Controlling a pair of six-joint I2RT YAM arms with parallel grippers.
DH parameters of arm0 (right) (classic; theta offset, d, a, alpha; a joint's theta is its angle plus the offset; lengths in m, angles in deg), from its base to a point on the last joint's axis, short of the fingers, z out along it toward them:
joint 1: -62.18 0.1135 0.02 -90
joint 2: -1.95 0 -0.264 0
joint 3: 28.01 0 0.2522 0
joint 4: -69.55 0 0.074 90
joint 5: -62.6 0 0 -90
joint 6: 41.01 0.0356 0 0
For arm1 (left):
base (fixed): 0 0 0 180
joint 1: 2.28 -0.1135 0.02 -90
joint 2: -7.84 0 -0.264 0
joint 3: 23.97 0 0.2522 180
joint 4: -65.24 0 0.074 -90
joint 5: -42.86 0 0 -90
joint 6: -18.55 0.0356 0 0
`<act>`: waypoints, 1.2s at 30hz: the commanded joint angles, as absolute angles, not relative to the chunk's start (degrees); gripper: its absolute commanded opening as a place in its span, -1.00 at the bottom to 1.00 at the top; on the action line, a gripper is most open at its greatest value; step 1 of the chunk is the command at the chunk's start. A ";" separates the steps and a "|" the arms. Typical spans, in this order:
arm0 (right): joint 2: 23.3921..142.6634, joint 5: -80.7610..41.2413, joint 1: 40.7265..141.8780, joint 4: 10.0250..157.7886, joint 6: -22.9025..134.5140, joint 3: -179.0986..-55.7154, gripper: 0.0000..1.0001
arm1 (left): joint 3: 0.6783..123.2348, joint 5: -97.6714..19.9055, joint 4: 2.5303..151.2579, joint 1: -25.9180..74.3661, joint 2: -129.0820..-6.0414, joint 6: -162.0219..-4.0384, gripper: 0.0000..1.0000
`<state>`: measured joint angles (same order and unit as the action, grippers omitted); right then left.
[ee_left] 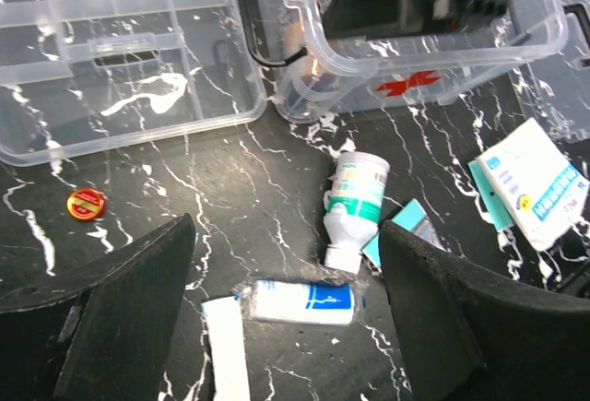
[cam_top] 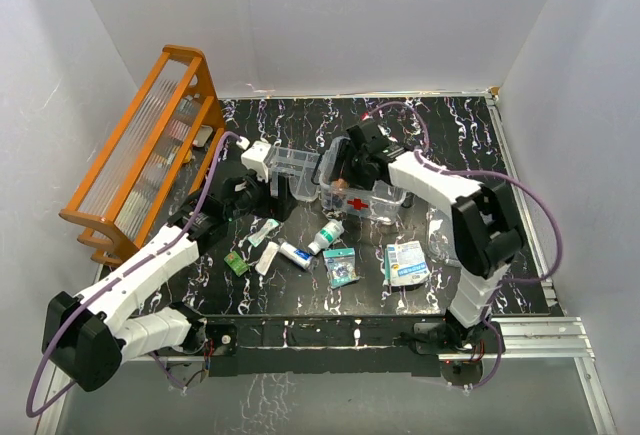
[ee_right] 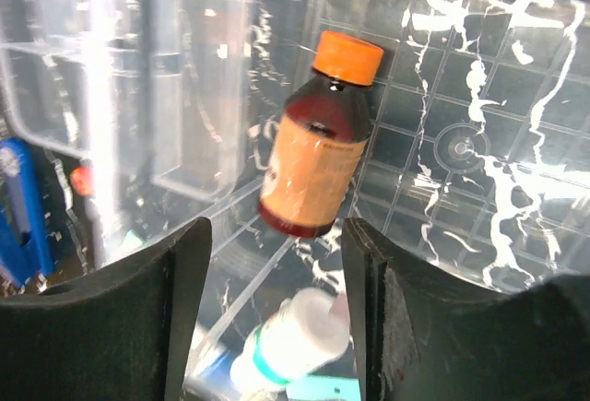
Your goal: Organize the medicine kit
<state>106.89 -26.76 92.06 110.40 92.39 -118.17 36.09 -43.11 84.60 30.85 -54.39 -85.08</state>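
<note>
Now | we see the left gripper (ee_left: 286,226) spread wide, gripping nothing, above a white green-labelled bottle (ee_left: 355,200), print unreadable | right gripper (ee_right: 277,230) fingers parted, clear of the brown orange-capped bottle (ee_right: 318,157), label blurred, inside the clear rectangular plastic medicine kit (ee_left: 433,60), red cross on its side, mid black marbled table (cam_top: 290,290).

The black, white-veined table (cam_top: 520,205) carries an orange wooden rack (cam_top: 140,155) along its left edge. Near the middle stand a shallow clear divided tray (cam_top: 290,167) and, just to its right, the medicine kit (cam_top: 380,200). Toward the near edge lie a small green packet (cam_top: 236,263), a white strip (cam_top: 266,258), a white-and-blue roll (cam_top: 296,254), a white bottle with a green label (cam_top: 326,236), a teal packet (cam_top: 341,267) and a white-and-blue box (cam_top: 406,263). A small red round tin (ee_left: 86,202) sits just in front of the tray.
</note>
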 commanded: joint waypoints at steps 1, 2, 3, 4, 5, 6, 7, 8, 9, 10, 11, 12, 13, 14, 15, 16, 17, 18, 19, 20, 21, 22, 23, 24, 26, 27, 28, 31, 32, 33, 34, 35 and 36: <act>96.19 -29.93 92.05 110.28 85.67 -119.93 0.16 | 37.19 -38.43 84.46 30.78 -54.41 -88.80 0.59; 94.79 -29.76 92.06 110.60 84.18 -119.32 0.17 | 36.76 -37.84 84.39 30.84 -54.40 -89.89 0.59; 93.17 -29.51 92.06 110.90 82.69 -118.39 0.17 | 36.35 -36.69 84.11 30.86 -54.45 -90.82 0.59; 91.54 -29.32 92.10 111.05 81.71 -117.22 0.18 | 35.70 -35.02 83.65 30.88 -54.64 -91.70 0.59; 89.68 -28.96 92.10 110.98 80.89 -115.85 0.18 | 35.10 -33.02 82.97 30.86 -54.95 -92.60 0.59; 87.87 -28.13 92.11 110.48 79.91 -114.16 0.18 | 34.19 -31.03 82.16 30.93 -55.38 -93.44 0.58; 85.97 -27.05 92.12 109.76 79.16 -112.42 0.18 | 33.34 -29.57 81.32 30.94 -56.01 -94.43 0.56; 84.08 -25.53 92.14 108.85 78.46 -110.44 0.18 | 32.64 -28.29 80.45 31.13 -56.64 -95.26 0.53; 82.34 -24.27 92.13 107.93 78.22 -108.40 0.17 | 32.04 -27.03 79.81 31.45 -57.51 -95.83 0.49; 80.44 -23.19 92.09 106.97 78.18 -105.57 0.16 | 31.80 -26.49 79.56 31.91 -58.92 -96.33 0.45; 78.64 -22.09 92.13 105.90 78.17 -103.35 0.15 | 31.79 -26.53 79.57 32.56 -60.00 -96.52 0.41; 76.94 -20.87 92.12 104.90 78.17 -101.26 0.14 | 31.84 -26.59 79.73 33.31 -61.29 -96.46 0.37; 75.14 -19.33 92.14 103.13 78.25 -99.23 0.12 | 32.09 -26.73 80.12 34.15 -62.50 -96.19 0.33; 73.14 -18.36 92.10 101.65 78.44 -97.17 0.11 | 32.54 -27.25 80.65 35.02 -64.00 -95.77 0.30; 71.51 -17.62 92.14 100.28 78.77 -95.35 0.09 | 33.15 -28.44 81.53 35.89 -65.42 -95.27 0.27; 70.01 -16.92 92.15 98.88 79.04 -93.61 0.05 | 33.78 -29.04 82.31 36.70 -66.80 -94.47 0.24; 68.80 -16.06 92.12 97.55 79.19 -92.42 0.03 | 34.65 -29.54 83.15 37.47 -68.33 -93.69 0.20; 67.49 -15.46 92.14 96.42 79.14 -91.24 0.02 | 35.37 -29.72 83.92 38.10 -69.61 -92.83 0.18; 66.37 -15.28 92.08 95.47 79.14 -90.34 0.00 | 36.07 -29.60 84.51 38.60 -71.00 -92.02 0.17; 65.35 -15.43 92.13 94.76 79.18 -89.69 -0.01 | 36.72 -29.68 85.22 39.09 -72.76 -91.07 0.16; 64.40 -15.83 92.14 94.21 79.07 -89.24 -0.02 | 37.36 -30.13 86.19 39.31 -74.02 -90.22 0.13; 63.69 -16.51 92.15 93.95 78.99 -89.14 -0.04 | 38.15 -30.59 87.19 39.42 -75.25 -89.39 0.09; 62.90 -17.14 92.15 93.83 78.90 -89.14 -0.05 | 38.98 -31.18 88.13 39.58 -76.39 -88.64 0.08; 62.27 -17.86 92.12 93.65 78.88 -89.10 -0.07 | 39.45 -31.75 88.68 39.64 -77.41 -88.18 0.07; 61.06 -18.68 92.10 93.00 78.79 -88.83 -0.09 | 40.37 -32.26 88.93 39.65 -78.99 -87.46 0.07; 60.63 -18.96 92.10 92.67 78.79 -88.57 -0.10 | 40.93 -31.94 88.97 39.64 -80.26 -87.14 0.08; 60.23 -19.18 92.10 92.41 78.79 -88.38 -0.11 | 41.53 -31.41 89.24 39.63 -81.34 -86.79 0.09; 59.35 -20.20 92.13 92.28 78.70 -88.10 -0.13 | 43.38 -31.33 90.42 39.69 -84.25 -86.53 0.09; 59.09 -20.39 92.14 92.28 78.65 -88.02 -0.13 | 43.69 -31.64 90.58 39.66 -84.82 -86.30 0.08; 58.87 -20.57 92.15 92.36 78.57 -87.86 -0.13 | 43.90 -32.05 90.61 39.71 -85.22 -86.00 0.07; 58.59 -20.81 92.12 92.30 78.46 -87.69 -0.14 | 44.05 -32.36 90.41 39.73 -85.52 -85.73 0.05; 58.33 -21.07 92.08 92.28 78.39 -87.47 -0.14 | 44.21 -32.45 90.35 39.72 -85.90 -85.35 0.02; 58.13 -21.27 92.14 92.23 78.35 -87.28 -0.15 | 44.53 -32.22 90.40 39.72 -86.26 -84.87 0.00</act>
<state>59.79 -19.32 92.06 95.76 79.32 -87.81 42.28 -31.70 88.56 39.48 -86.20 -87.20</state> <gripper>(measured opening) 0.434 0.517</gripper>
